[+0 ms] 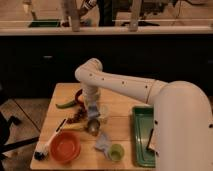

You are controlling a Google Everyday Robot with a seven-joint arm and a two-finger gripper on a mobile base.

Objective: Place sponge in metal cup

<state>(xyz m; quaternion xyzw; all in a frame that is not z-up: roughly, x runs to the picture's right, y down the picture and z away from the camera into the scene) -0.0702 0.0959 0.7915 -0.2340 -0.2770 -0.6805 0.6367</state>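
**Sponge.** The sponge [104, 113] is the pale blue block near the middle of the table [125, 107], about midway between the left and right edges. Its long axis appears to run from far edge to near edge. Whether it rests on the table or is lifted cannot be told.

**Gripper.** The gripper [92, 119] points down, touching or just beside the sponge. It is shut, but whether it is clamped on the sponge cannot be told.

**Metal cup.** The grey round object taken to be the metal cup [93, 128] sits just beside the gripper, toward the near edge. The sponge therefore lies beside the cup, toward the far edge, and is not yet inside it.

**Move required (judgement).** A short carry toward the near edge, then a descent into the cup mouth.

**Surroundings.** A cloth [103, 141] and a green cup [116, 152] lie near the near edge. A bowl [65, 146] and a brush [47, 145] occupy the near-left corner. A tray [141, 135] lies along the right edge.
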